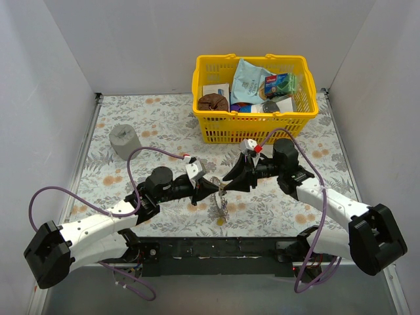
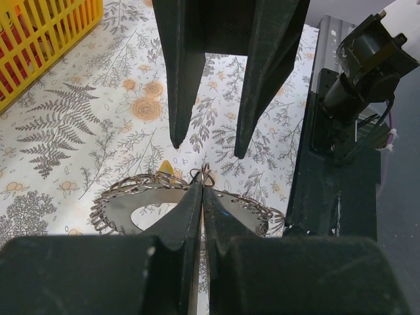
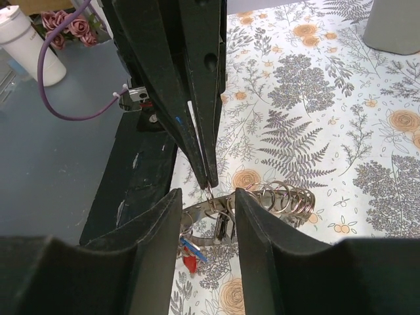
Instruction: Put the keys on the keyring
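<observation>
From above, the left gripper (image 1: 213, 187) and right gripper (image 1: 231, 178) meet nose to nose over the flowered table (image 1: 164, 125), in front of the yellow basket (image 1: 210, 131), with the keyring (image 1: 220, 209) dangling under them. The left wrist camera shows the left gripper's jaws pressed together on a small wire loop at the top of the keyring, and a yellow key (image 2: 166, 168) peeks out behind the metal. In the right wrist view the right gripper's jaws stand about half open on either side of the keyring. Whether they touch it is hard to make out. Red and blue keys (image 3: 189, 252) hang below.
</observation>
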Action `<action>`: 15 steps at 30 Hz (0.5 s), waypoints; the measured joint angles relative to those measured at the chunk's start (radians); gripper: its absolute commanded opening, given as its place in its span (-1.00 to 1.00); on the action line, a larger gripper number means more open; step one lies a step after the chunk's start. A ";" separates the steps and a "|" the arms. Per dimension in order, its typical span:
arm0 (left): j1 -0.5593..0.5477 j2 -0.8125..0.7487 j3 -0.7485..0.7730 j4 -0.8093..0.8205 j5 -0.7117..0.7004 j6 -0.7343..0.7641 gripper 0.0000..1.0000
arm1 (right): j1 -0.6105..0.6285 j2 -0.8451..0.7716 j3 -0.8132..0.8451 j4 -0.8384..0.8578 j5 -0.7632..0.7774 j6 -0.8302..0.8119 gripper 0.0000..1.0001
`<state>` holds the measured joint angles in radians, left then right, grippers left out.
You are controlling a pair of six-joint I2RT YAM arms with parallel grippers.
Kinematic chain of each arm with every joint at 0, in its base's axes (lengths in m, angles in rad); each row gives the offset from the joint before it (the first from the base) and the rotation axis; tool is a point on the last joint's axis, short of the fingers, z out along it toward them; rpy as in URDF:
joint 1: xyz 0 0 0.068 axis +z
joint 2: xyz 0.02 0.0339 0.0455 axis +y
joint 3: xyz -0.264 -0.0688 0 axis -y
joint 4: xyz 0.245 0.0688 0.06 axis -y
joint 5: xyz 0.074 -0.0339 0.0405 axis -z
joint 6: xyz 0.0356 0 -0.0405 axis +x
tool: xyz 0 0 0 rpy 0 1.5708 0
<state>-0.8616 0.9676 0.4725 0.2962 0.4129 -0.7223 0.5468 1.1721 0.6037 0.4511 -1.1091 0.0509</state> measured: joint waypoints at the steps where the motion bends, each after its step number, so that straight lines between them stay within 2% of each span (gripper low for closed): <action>1: 0.000 0.000 0.000 0.001 0.000 -0.001 -1.00 | 0.003 0.005 0.000 0.003 0.000 0.003 -0.11; 8: 0.000 0.000 0.002 0.003 0.004 -0.011 -1.00 | 0.024 0.031 -0.019 0.029 -0.001 0.025 -0.16; 15: 0.000 0.000 0.006 0.004 0.006 -0.017 -1.00 | 0.032 0.047 -0.026 0.047 -0.001 0.030 -0.39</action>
<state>-0.8616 0.9672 0.4782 0.3004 0.4191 -0.7395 0.5793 1.2190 0.5777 0.4976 -1.1099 0.0811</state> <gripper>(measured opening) 0.017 0.360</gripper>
